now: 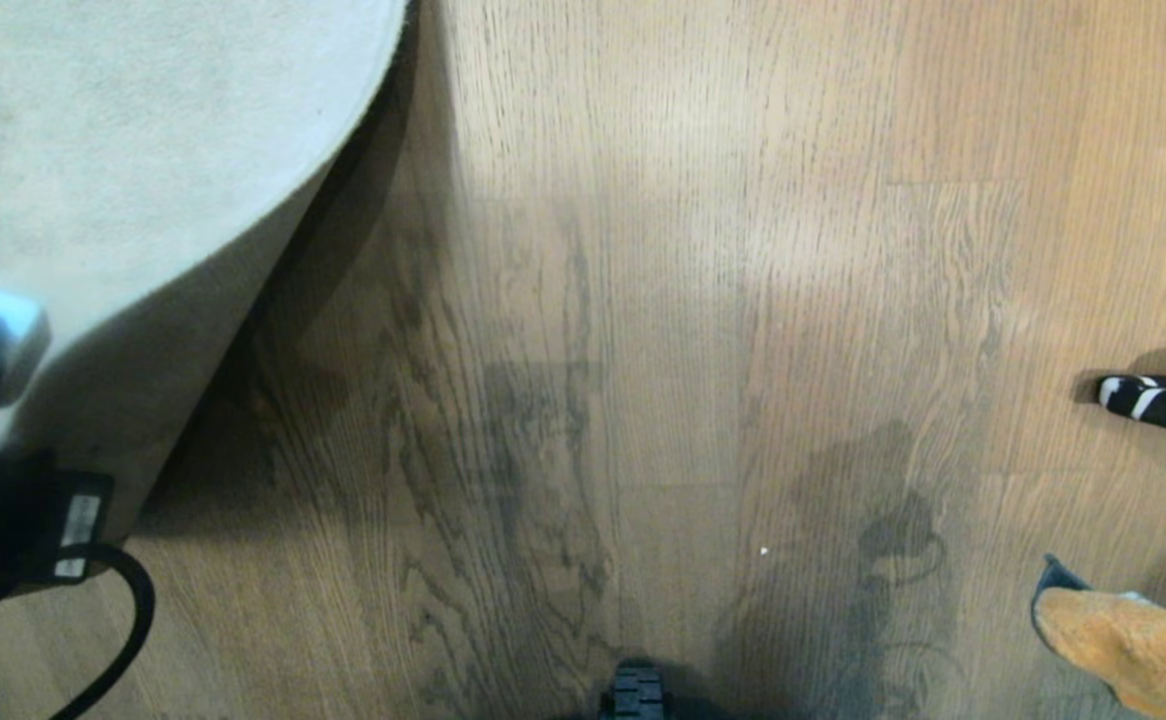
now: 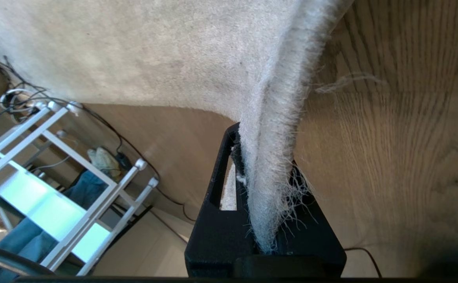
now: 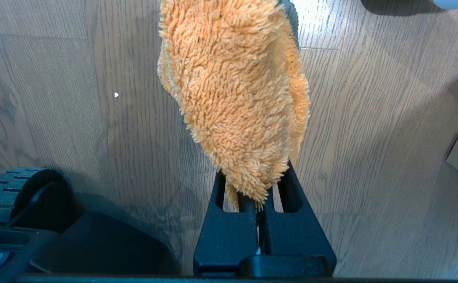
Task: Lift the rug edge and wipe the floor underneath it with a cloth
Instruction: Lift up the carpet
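Left wrist view, left gripper point(image 2: 266, 204) pinching frayed pale rug edge point(image 2: 276, 129), right gripper point(image 3: 258, 196) clamping fluffy orange cloth point(image 3: 233, 86)

White metal shelf frame point(image 2: 76, 173) and trailing dark cables point(image 2: 13, 98) on sunlit wood planks

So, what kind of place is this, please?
Probably a room in a home: oak-look plank floor, a large pale rug, and a striped slipper lying at the side. A white frame with tangled cables stands further off.
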Robot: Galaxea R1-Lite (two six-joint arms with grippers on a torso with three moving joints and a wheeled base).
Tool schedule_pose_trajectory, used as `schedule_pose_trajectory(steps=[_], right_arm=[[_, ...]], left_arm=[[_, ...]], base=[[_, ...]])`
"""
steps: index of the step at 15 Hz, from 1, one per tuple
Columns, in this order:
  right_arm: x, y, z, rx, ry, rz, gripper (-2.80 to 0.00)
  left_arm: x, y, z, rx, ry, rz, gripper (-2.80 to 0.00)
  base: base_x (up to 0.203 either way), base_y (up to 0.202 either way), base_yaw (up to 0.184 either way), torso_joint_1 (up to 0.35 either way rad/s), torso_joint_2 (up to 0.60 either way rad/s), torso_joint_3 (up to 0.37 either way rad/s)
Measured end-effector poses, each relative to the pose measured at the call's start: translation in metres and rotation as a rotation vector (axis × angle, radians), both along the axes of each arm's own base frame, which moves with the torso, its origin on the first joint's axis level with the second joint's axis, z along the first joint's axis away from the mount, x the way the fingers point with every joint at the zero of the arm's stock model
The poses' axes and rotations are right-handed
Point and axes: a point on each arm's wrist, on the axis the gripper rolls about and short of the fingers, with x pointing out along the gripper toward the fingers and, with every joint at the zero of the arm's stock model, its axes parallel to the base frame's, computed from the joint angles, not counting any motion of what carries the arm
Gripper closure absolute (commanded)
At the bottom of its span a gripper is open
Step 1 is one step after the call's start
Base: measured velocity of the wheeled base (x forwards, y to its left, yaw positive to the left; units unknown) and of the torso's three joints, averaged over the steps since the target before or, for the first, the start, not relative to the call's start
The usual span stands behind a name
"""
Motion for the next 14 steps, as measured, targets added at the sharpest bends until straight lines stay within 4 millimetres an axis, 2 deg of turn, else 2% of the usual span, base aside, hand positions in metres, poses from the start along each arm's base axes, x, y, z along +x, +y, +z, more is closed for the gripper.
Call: schedule_pose_trajectory(steps=[6,14], right_arm=[[0.0,0.0,0.0,0.0,0.0,0.0,0.0],[0.0,0.0,0.0,0.0,0.0,0.0,0.0]], left_arm=[[-0.01,0.014,-0.003,-0.061,0.004,-0.008,0.0],[-0.014,0.018,-0.005,-0.062,0.002,0.001,0.0]], base=[[0.0,0.0,0.0,0.0,0.0,0.0],[0.0,0.0,0.0,0.0,0.0,0.0]])
